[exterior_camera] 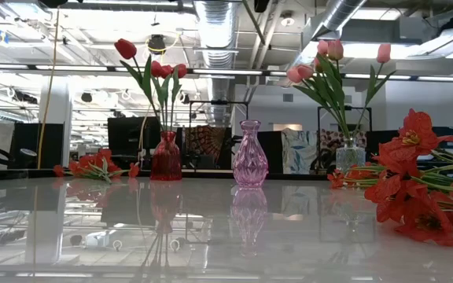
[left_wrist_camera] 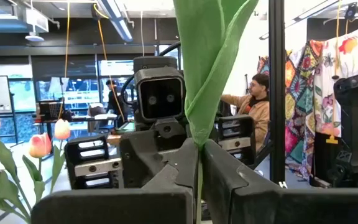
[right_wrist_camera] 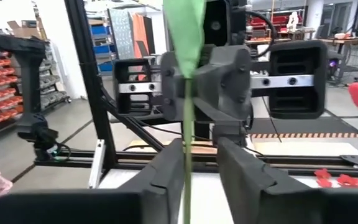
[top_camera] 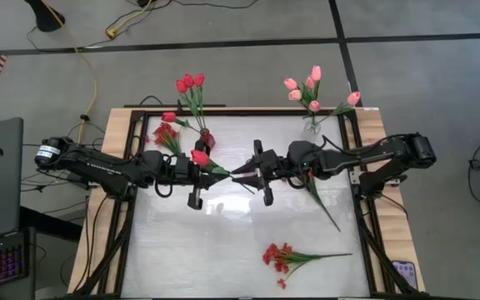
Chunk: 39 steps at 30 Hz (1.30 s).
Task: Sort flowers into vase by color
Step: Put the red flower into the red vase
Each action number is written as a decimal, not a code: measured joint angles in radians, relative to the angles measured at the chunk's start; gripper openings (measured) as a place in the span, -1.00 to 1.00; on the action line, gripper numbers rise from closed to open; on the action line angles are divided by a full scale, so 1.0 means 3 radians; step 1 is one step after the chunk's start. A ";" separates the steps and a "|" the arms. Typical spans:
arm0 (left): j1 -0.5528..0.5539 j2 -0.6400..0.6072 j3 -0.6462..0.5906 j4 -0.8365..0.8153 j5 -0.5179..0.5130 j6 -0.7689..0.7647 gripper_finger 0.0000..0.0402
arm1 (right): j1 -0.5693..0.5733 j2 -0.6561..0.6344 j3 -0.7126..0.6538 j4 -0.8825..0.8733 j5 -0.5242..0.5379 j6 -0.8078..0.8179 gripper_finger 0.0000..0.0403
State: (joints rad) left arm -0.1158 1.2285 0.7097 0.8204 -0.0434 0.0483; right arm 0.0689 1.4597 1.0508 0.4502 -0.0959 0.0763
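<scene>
A red tulip [top_camera: 200, 157] on a green leafy stem hangs in the air above the table's middle, where my two grippers meet tip to tip. My left gripper [top_camera: 222, 173] [left_wrist_camera: 199, 163] is shut on its stem. My right gripper [top_camera: 250, 172] [right_wrist_camera: 201, 171] is open, its fingers standing on either side of the same stem [right_wrist_camera: 186, 143]. A red vase [exterior_camera: 166, 159] with red tulips [top_camera: 190, 83] and a clear vase [exterior_camera: 351, 156] with pink tulips [top_camera: 311, 87] stand at the far edge. A pink vase [exterior_camera: 250, 155] stands empty between them. My left gripper pinches the tulip's thin stem [left_wrist_camera: 197, 152] between its two fingers, just below a broad green leaf [left_wrist_camera: 210, 56]. The fingers come roughly level from the table's left and lie across the stem. The flower is lifted clear, its head tilted back over the gripper.
A red bunch of small blossoms [top_camera: 279, 254] lies near the front right. More red flowers [top_camera: 167, 133] lie at the far left by the red vase. A green stem [top_camera: 322, 204] lies on the table under my right arm. A black frame [top_camera: 365, 217] borders the table.
</scene>
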 joint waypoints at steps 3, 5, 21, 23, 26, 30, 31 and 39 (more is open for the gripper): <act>0.0000 -0.0001 0.0000 -0.0027 -0.0002 0.0000 -1.00 | -0.0003 0.0000 0.0001 -0.0015 -0.0007 -0.0084 -0.26; 0.0015 -0.0007 0.0000 -0.0084 -0.0018 0.0000 -1.00 | -0.0002 -0.0016 0.0000 -0.0040 -0.0028 -0.0114 -0.14; 0.0231 -0.0240 0.0865 -0.2193 -0.1784 0.0612 -1.00 | -0.0096 -0.0720 0.0003 -0.2192 0.0296 0.0008 0.23; 0.0378 -0.0231 0.0855 -0.2225 -0.1864 0.0582 -1.00 | -0.0041 -0.0725 0.0003 -0.2238 0.0381 0.0007 0.24; 0.0636 -0.0231 0.0852 -0.2415 -0.1884 0.0447 -1.00 | 0.0044 -0.0714 0.0003 -0.2269 0.0413 -0.0020 0.24; 0.0886 -0.0229 0.0851 -0.2601 -0.1893 0.0331 -1.00 | 0.0136 -0.0699 -0.0039 -0.2244 0.0418 -0.0029 0.24; 0.0923 -0.0229 0.0851 -0.2601 -0.1889 0.0331 -1.00 | 0.0151 -0.0699 -0.0066 -0.2221 0.0420 -0.0040 0.24; 0.1147 -0.0229 0.0851 -0.2786 -0.1803 0.0241 -1.00 | 0.0129 -0.0711 -0.0242 -0.2096 0.0451 -0.0055 0.24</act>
State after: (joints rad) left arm 0.2283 1.1599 0.9649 -0.0155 -0.5841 0.1205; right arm 0.1078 1.2463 0.9783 -0.1785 0.0395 0.0597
